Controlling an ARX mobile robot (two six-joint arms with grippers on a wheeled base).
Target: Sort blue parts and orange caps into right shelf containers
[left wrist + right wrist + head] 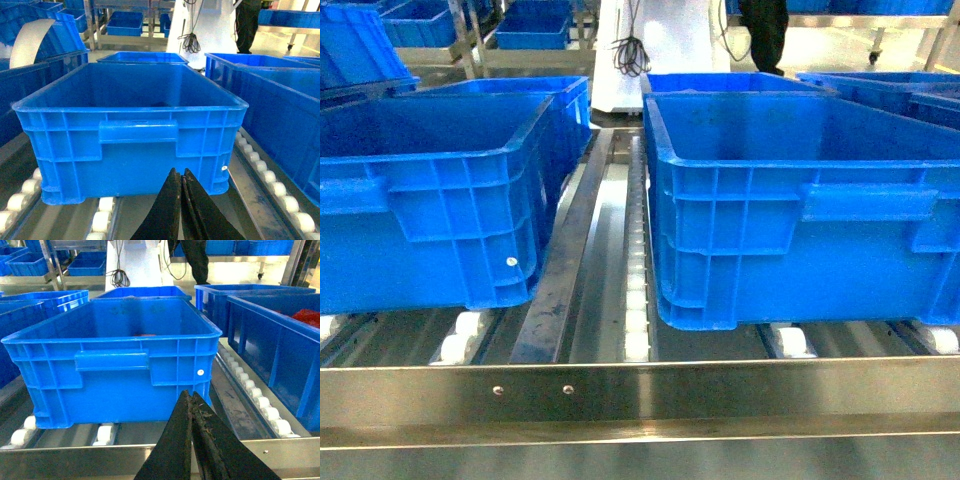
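My left end effector (181,200) and right end effector (192,435): fingers together, holding nothing. Blue crates (800,200) on roller shelf (636,300) just ahead. No blue parts visible, but some red items in a crate on the right; I judge the crates light, rigid, take by sides.

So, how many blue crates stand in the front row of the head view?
2: the left crate and the right crate. Further crates stand behind, partly hidden.

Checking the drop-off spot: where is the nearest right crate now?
In the head view the right crate sits on the roller track, right of the steel divider rail, opposite the left crate.
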